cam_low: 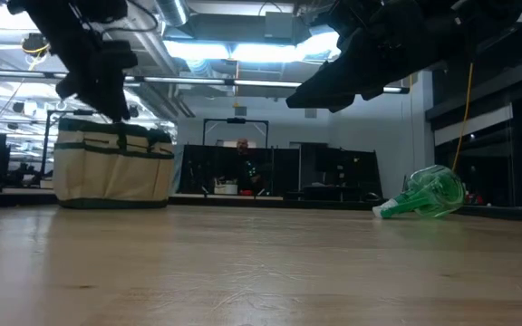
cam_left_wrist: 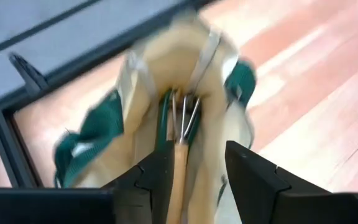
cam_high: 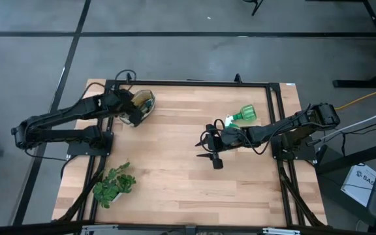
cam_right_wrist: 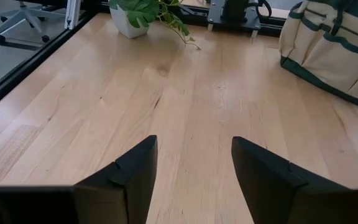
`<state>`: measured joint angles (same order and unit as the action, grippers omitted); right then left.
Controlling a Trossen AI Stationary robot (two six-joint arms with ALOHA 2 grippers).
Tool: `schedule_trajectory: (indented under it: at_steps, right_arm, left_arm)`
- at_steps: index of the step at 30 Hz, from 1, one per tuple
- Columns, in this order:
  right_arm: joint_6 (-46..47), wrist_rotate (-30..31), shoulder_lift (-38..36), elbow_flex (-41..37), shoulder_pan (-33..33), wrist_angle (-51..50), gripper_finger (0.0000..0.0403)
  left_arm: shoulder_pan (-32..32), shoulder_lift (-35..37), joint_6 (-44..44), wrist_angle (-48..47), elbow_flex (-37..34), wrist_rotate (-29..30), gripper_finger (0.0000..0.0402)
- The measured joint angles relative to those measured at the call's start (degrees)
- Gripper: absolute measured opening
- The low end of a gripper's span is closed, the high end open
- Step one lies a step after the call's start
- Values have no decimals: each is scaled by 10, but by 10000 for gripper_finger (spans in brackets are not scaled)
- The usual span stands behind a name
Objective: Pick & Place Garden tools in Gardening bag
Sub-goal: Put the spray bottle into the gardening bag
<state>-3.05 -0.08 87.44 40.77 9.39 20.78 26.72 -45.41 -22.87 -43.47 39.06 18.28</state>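
My left gripper (cam_left_wrist: 194,171) hangs over the gardening bag (cam_high: 139,106) at the table's far left corner, its jaws parted around the wooden handle of the three-prong hand rake (cam_left_wrist: 182,134), which points down into the bag. If the rake snags on the rim, it could tip out. My right gripper (cam_high: 209,147) waits wide and empty mid-table, with the green spray bottle (cam_high: 243,115) lying just beyond it.

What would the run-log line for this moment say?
left tool: over gardening bag, hand rake between fingers, prongs inside | right tool: open, empty, mid-table | spray bottle: lying on table
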Motion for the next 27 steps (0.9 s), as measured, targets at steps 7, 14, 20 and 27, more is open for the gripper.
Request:
schedule_trajectory:
  at_steps: [7, 14, 20, 27]
  right_arm:
    - [0, 0, 0, 0, 0, 0, 211]
    - [0, 0, 0, 0, 0, 0, 211]
    - [1, 0, 0, 0, 0, 2, 211]
    - [13, 0, -2, 0, 0, 36, 211]
  left_arm:
    - [-15, 43, -11, 2, 9, 1, 134]
    - [-78, 58, -14, 60, 9, 41, 125]
    - [-152, 26, 25, 197, 1, 50, 115]
    - [-232, -40, 61, 287, -2, 52, 104]
